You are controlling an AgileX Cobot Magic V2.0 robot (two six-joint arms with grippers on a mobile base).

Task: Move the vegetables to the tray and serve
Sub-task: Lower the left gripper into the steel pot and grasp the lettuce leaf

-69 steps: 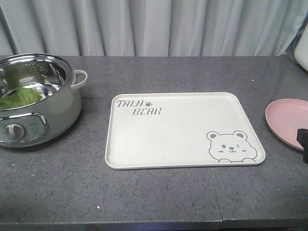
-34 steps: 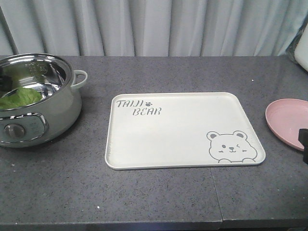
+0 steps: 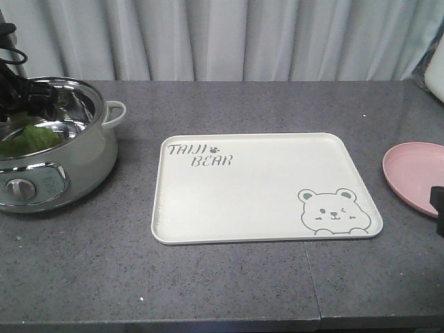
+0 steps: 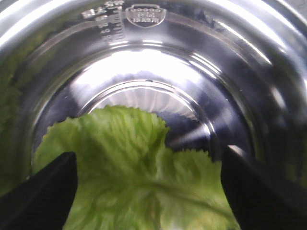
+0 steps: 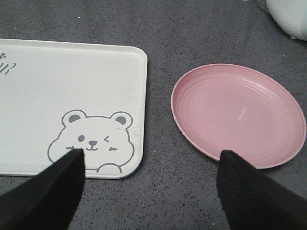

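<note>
Your left arm (image 3: 12, 76) has come into the front view, reaching down into the steel pot (image 3: 83, 149) that stands left of the tray (image 3: 263, 187). In the earliest picture it is absent there; half a second ago only its dark fingertips show at the left edge, over the pot. So you are on the approach to the pick, and nothing has been lifted yet.

From the wrist, your left gripper (image 4: 148, 155) is spread wide and holds nothing. Its two dark fingers (image 4: 43, 191) straddle the lettuce leaf (image 4: 120, 139), which lies flat on the pot's bottom, left of the tray. Whether the tips touch the leaf yet, you cannot tell from here.

Your right gripper (image 5: 148, 160) is also spread and empty, hanging off the tray's right front corner, between the tray and the pink plate (image 5: 240, 115).

Beyond the arm's arrival, nothing differs: the tray, plate and leaf lie as before, and the tray is bare. I judge the task barely started; the transfer and the serving both remain.
</note>
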